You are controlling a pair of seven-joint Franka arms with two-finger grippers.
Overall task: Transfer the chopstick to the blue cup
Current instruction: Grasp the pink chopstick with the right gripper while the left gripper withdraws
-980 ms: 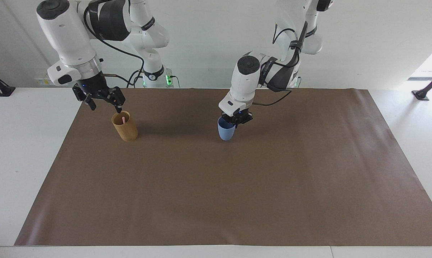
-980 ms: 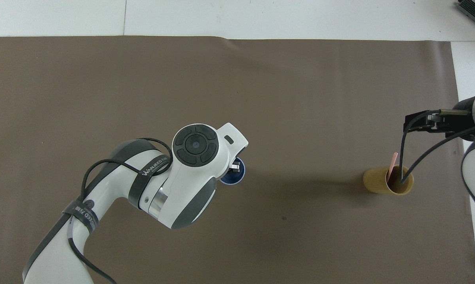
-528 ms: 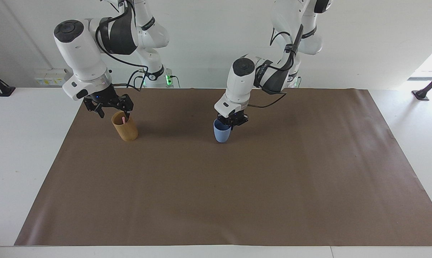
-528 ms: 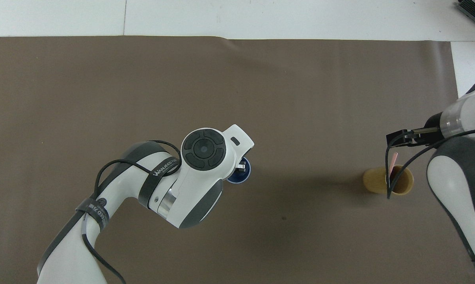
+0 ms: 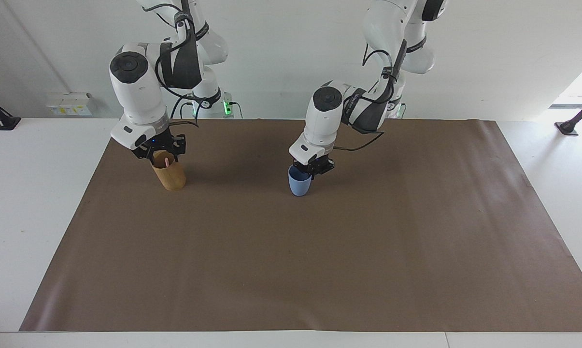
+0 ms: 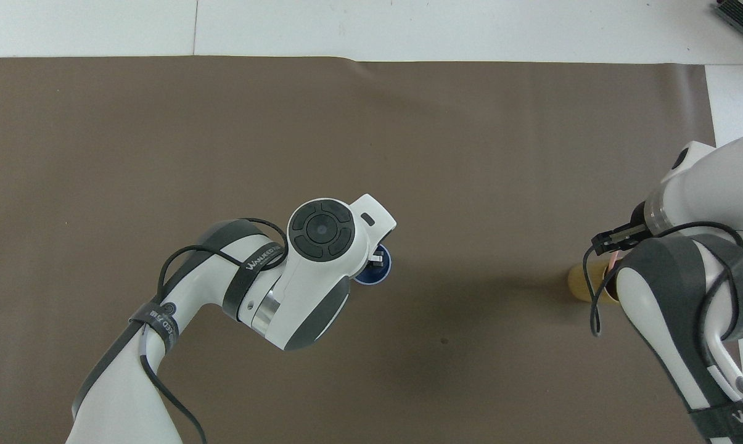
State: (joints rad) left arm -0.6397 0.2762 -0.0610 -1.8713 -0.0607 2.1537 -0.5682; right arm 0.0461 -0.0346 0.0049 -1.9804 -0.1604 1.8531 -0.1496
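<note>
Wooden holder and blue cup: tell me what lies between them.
Nothing: between the wooden holder and the blue cup only bare brown mat shows, in both views.

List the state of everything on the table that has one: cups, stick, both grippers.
light-blue cup: upright on the brown mat, under the left gripper.
tan wooden holder: upright, chopstick inside.
pale pink chopstick: standing in the holder, leaning on its rim.
left gripper: at the cup's rim; grip unclear.
right gripper: low over the holder, at the chopstick's top; grip unclear.

Blue cup half under the left arm's wrist; tan holder mostly under the right arm.
</note>
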